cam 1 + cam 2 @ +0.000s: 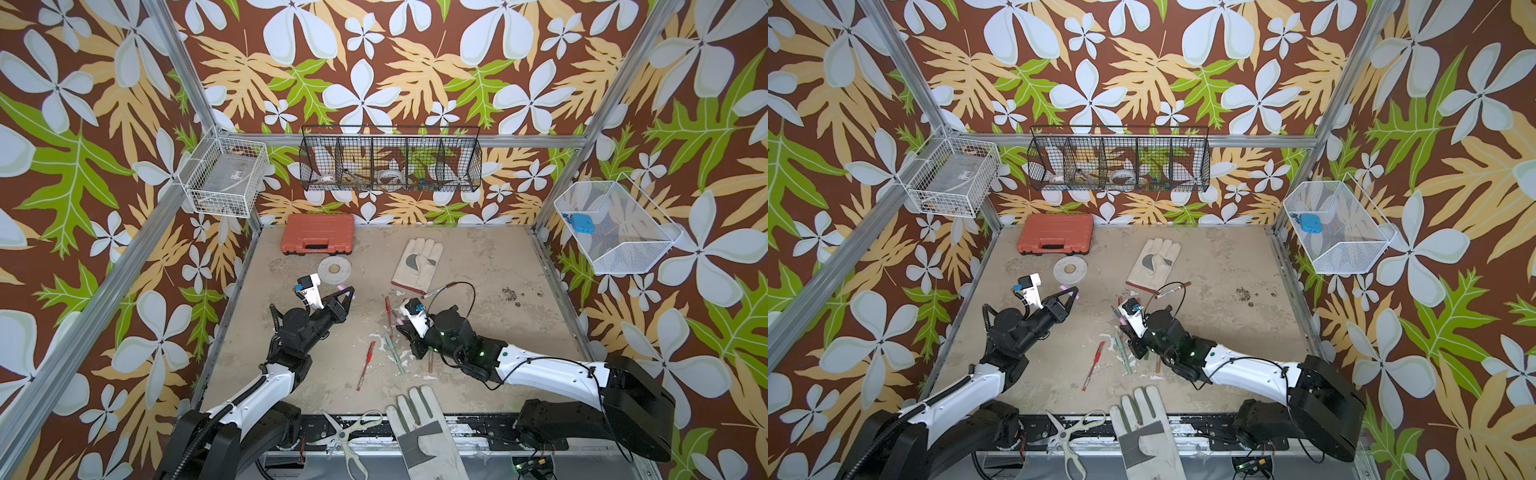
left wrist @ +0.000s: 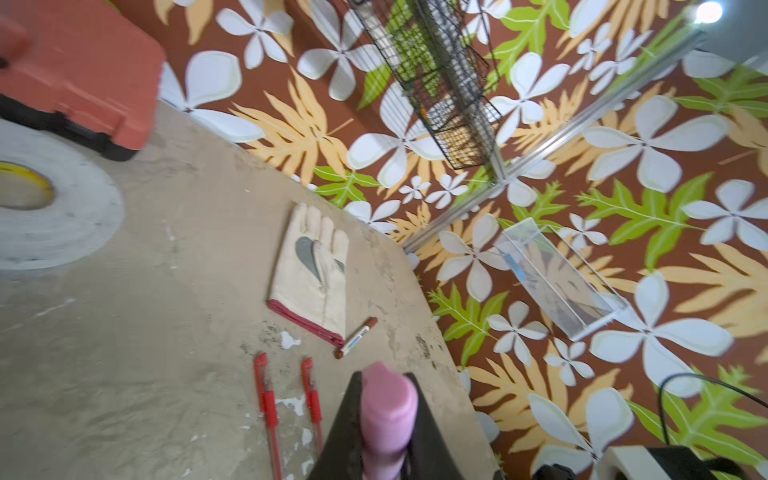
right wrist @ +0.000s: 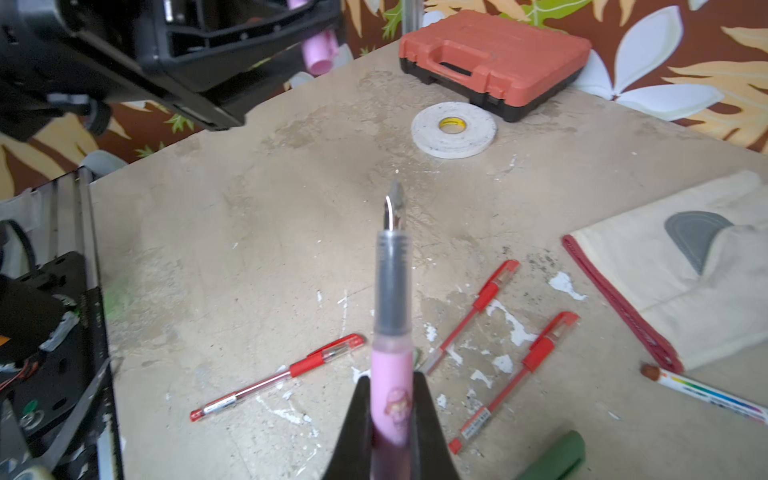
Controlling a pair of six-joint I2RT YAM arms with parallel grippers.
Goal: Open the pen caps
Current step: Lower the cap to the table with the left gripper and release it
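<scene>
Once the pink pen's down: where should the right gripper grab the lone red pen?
Mid-barrel on the lone red pen, top-down, jaws across it. It lies flat with bare table on both sides, and that leaves its red cap free for the left gripper.

Orange tool case (image 1: 318, 239) closed, left of centre, against the back wall. White tape roll (image 1: 324, 272) flat just below it. Pale work glove (image 1: 417, 262) right of centre. Second glove (image 1: 424, 432) and scissors (image 1: 347, 432) side by side at bottom edge. Black wire basket (image 1: 390, 160) upper centre; white wire basket (image 1: 226, 176) left; mesh basket (image 1: 615, 249) right, blue object (image 1: 579, 221) inside.
</scene>
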